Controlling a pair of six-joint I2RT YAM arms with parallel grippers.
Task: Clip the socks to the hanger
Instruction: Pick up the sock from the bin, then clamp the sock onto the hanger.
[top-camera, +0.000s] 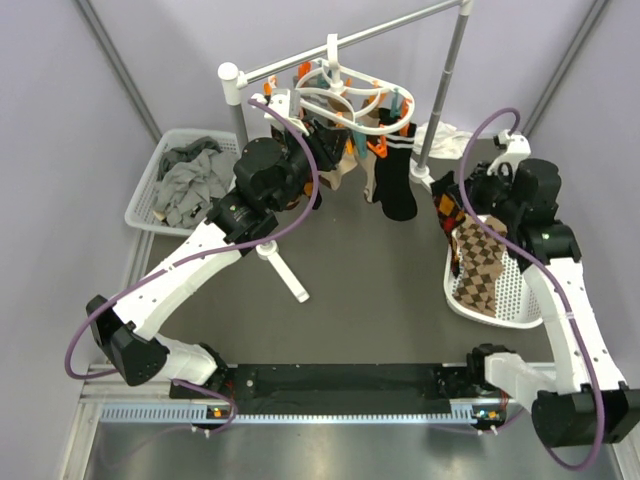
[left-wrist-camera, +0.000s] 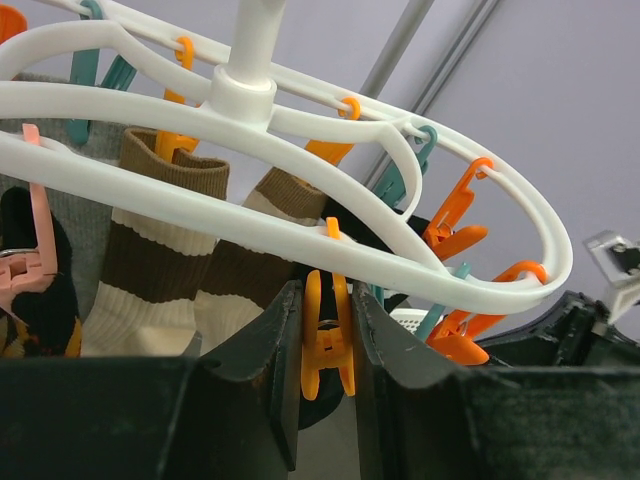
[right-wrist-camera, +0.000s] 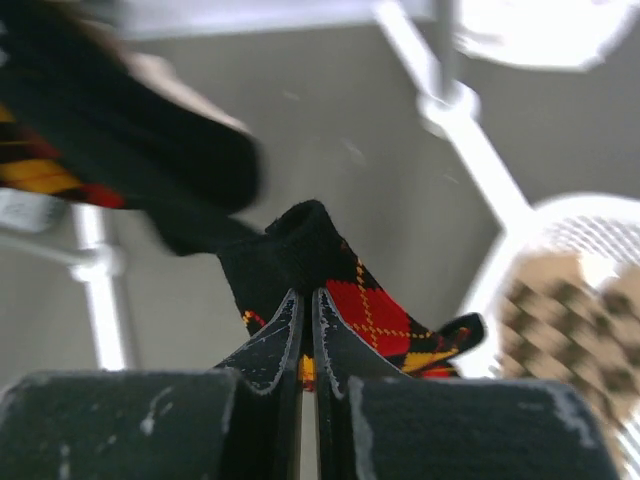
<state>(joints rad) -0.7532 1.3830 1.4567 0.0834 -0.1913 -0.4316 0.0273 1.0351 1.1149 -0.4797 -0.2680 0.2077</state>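
The white oval hanger (top-camera: 335, 92) hangs from the rail, with orange and teal clips and a few socks clipped on, one black (top-camera: 395, 185). In the left wrist view the hanger (left-wrist-camera: 200, 212) fills the top. My left gripper (left-wrist-camera: 328, 300) is shut on an orange clip (left-wrist-camera: 328, 340) under the ring, one finger on each side. It reaches up to the hanger in the top view (top-camera: 322, 160). My right gripper (right-wrist-camera: 308, 295) is shut on the cuff of a black, red and yellow argyle sock (right-wrist-camera: 380, 305). It holds the sock (top-camera: 447, 215) above the table, right of the hanger.
A white basket (top-camera: 520, 300) at the right holds brown argyle socks (top-camera: 480, 265). A white basket (top-camera: 145, 195) of grey socks stands at the back left. The rail stand's post (top-camera: 445, 90) and its foot (top-camera: 285, 270) stand near the hanger. Brown striped socks (left-wrist-camera: 160, 260) hang beside my left gripper.
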